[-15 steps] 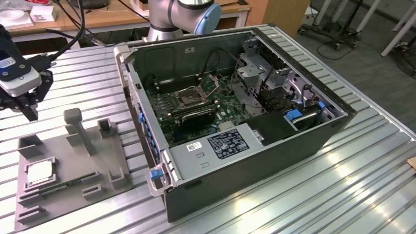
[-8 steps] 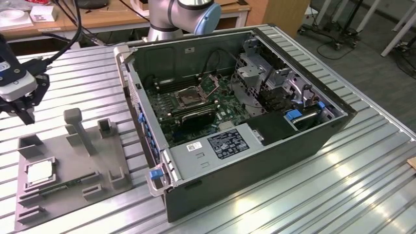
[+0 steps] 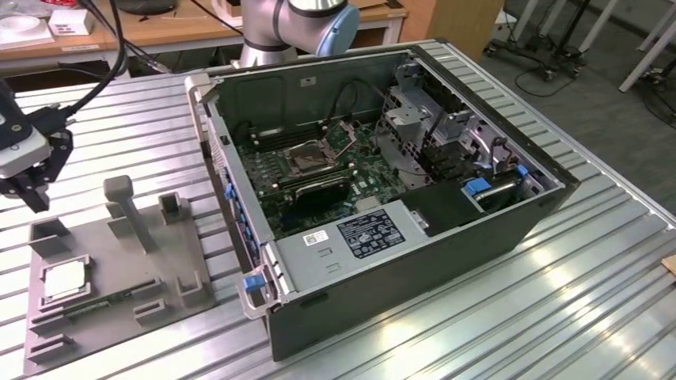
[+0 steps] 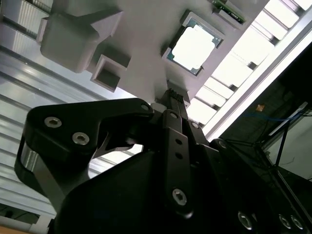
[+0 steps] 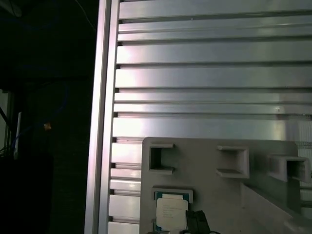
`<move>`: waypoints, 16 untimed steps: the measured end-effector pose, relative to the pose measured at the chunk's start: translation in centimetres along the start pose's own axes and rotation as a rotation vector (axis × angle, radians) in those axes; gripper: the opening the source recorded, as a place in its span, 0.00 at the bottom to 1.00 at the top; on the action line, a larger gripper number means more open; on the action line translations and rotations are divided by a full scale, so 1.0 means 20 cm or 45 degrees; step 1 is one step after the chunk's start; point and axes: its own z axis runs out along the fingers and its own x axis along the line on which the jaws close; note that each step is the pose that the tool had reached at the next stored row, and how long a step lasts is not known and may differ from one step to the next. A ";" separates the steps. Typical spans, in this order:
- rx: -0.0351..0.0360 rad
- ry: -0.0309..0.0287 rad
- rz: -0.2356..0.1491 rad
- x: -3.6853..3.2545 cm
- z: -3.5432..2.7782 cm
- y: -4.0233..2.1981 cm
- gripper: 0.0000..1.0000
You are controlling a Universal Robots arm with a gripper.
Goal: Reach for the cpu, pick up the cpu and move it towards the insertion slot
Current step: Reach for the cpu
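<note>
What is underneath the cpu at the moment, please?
The cpu lies in a square pocket of the grey holder plate, which rests on the ribbed metal table. The pocket floor and the chip's underside are covered by the chip itself.

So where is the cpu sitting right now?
The cpu lies in its recess on the grey holder at the exterior view's left, outside the computer case, next to the green memory stick.

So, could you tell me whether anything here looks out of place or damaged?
Nothing stands out. The cpu lies flat and square in its pocket on the grey fixture plate, the insertion slot sits in the open computer case, and the gripper hangs near the plate, apart from the cpu.
</note>
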 end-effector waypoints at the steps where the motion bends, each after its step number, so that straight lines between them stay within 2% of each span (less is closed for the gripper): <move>1: 0.0000 0.0000 0.000 0.004 0.002 -0.006 0.10; 16: 0.0000 0.0000 -0.001 0.053 0.040 -0.091 0.10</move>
